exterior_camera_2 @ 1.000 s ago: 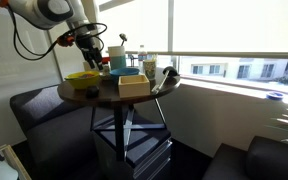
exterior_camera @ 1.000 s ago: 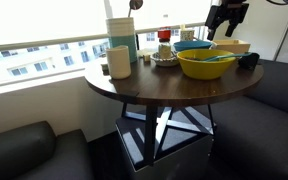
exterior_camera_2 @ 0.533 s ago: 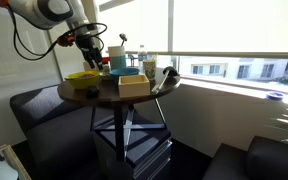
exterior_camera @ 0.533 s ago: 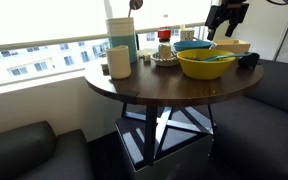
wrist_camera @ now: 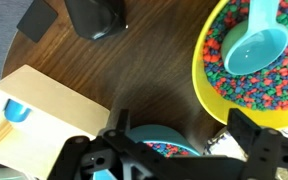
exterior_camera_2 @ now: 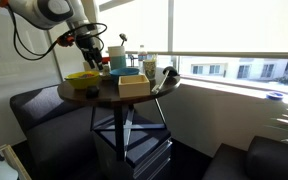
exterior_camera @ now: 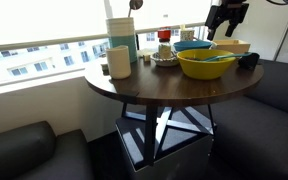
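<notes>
Hovering with fingers point(wrist_camera: 269, 150) released and empty beside the blue bowl point(wrist_camera: 156, 132), you should centre on it, clear of the yellow bowl point(wrist_camera: 197, 70) and wooden box point(wrist_camera: 54, 110).

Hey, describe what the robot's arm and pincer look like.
The arm is made of rounded white segments with grey joints, and a thin black cable loops loosely beside it. The pincer is black, with two chunky, angular fingers. No markings are legible.
</notes>
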